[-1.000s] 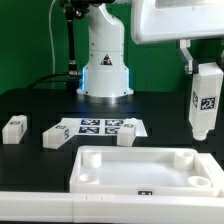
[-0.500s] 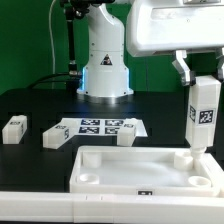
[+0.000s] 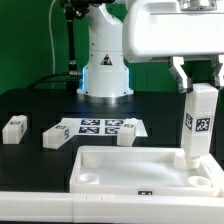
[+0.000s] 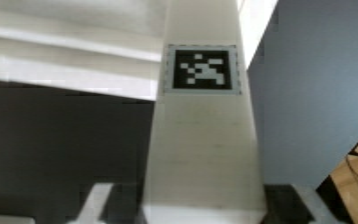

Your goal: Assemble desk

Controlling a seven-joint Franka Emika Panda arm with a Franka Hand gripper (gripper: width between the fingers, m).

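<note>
1. Since the earlier frames the arm has dropped & slid toward the exterior view's left; leg [image 3: 200,125] now lower, foot at the tabletop's [image 3: 130,152] back corner on the exterior view's right.
2. Claw [image 3: 200,88] clenched on the leg's top end; leg upright, tag facing out.
3. Three spare legs [image 3: 57,135] lie beyond the tabletop, near the marker board [image 3: 95,127].
4. Judgement: leg prob. light, stiff, smooth plastic; may slip or twist; grip flat sides high up, leaving the foot free for the socket.

Desk panel [image 3: 130,153] lay in front, marker board [image 3: 98,127] behind it, three loose legs [image 3: 14,129] [image 3: 58,134] [image 3: 126,134] by the board, fourth leg [image 3: 198,125] upright at the panel's far corner, exterior view's right.
</note>
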